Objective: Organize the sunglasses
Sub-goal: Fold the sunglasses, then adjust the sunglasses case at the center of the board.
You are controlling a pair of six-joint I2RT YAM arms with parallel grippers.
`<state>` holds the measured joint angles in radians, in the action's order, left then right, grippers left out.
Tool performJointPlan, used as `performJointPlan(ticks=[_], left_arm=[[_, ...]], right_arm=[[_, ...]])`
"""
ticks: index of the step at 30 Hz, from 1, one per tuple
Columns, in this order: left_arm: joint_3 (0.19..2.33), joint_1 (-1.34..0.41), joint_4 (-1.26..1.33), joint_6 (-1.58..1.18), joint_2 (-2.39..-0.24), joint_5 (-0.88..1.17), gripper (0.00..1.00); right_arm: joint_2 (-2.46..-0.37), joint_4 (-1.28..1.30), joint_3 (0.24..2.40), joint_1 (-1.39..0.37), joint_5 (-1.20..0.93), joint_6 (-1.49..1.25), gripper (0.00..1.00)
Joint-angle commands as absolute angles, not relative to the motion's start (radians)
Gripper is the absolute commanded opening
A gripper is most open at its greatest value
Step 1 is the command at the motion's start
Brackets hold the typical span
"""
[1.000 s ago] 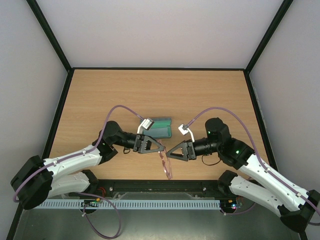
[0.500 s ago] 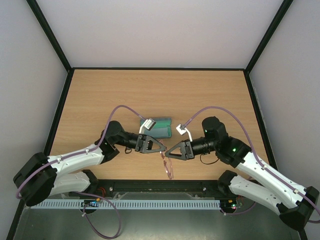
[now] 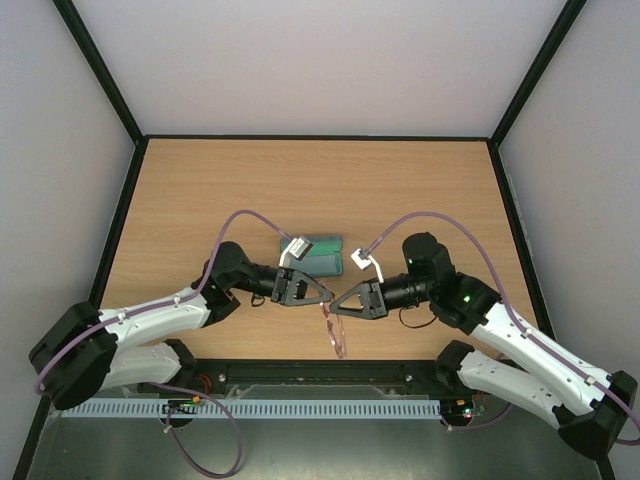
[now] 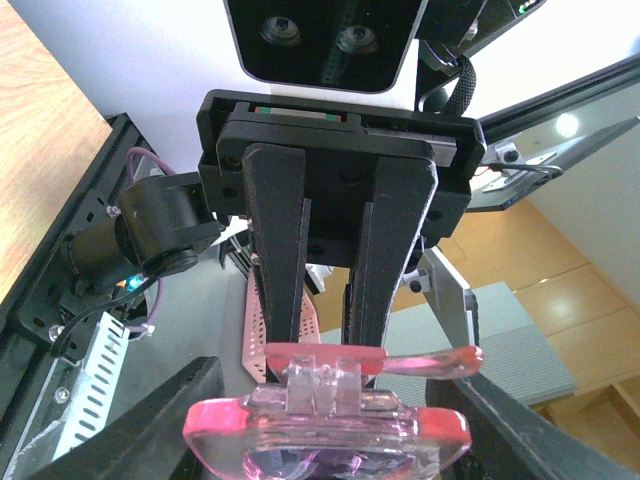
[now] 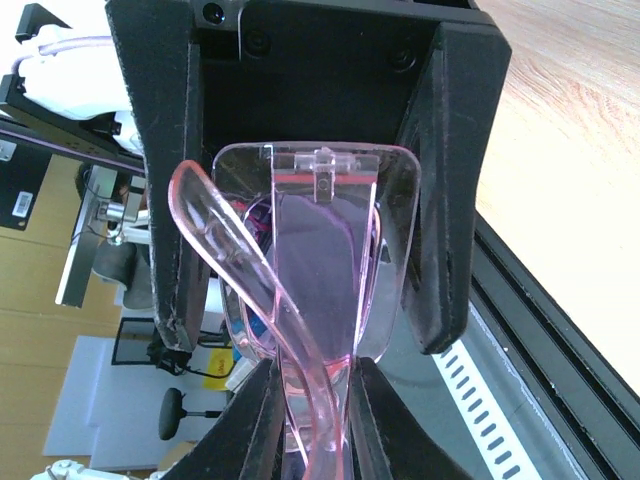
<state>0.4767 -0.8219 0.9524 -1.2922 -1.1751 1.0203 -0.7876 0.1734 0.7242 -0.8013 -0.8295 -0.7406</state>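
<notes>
Sunglasses [image 5: 320, 270] transl. pink, case [image 3: 315, 255] grey-teal, table [image 3: 300, 190] lt wood.

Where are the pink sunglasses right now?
In the top view, the sunglasses are in the middle by the table's near edge, between the left claw and right claw, nearer the arms than the case.

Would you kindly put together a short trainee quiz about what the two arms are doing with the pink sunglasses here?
1. True or false: the translucent pink sunglasses lie flat on the wooden table.
2. Which gripper pinches the slim temple arm? A left; B right; C neither.
3. Name the object lying on the table beyond the sunglasses.
Key: 1 false, they are held aloft; 2 B, the right gripper; 3 the blue-green oblong case.
</notes>
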Motion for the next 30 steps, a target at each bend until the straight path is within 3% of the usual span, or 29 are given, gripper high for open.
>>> performJointPlan(ticks=[1, 6, 11, 15, 21, 30], left_arm=[[0.474, -0.825, 1.033, -1.297, -1.184, 1.025, 0.61], [0.474, -0.801, 1.018, -1.293, -1.176, 1.025, 0.76], [0.482, -0.693, 0.918, -1.251, -1.120, 1.008, 0.80], [0.551, -0.547, 0.680, -1.145, -1.105, 0.967, 0.85], [0.707, -0.331, 0.332, -0.955, -1.219, 0.875, 0.86], [0.800, -0.264, 0.251, -0.826, -1.498, 0.732, 0.83]], right_arm=[[-0.789, 0.158, 0.718, -0.802, -0.843, -0.736, 0.09], [-0.786, 0.196, 0.720, -0.801, -0.807, -0.717, 0.08], [-0.786, 0.259, 0.725, -0.800, -0.737, -0.702, 0.05], [-0.810, 0.320, 0.746, -0.800, -0.663, -0.682, 0.05], [-0.868, 0.408, 0.796, -0.800, -0.539, -0.652, 0.06], [-0.919, 0.475, 0.817, -0.797, -0.377, -0.680, 0.05]])
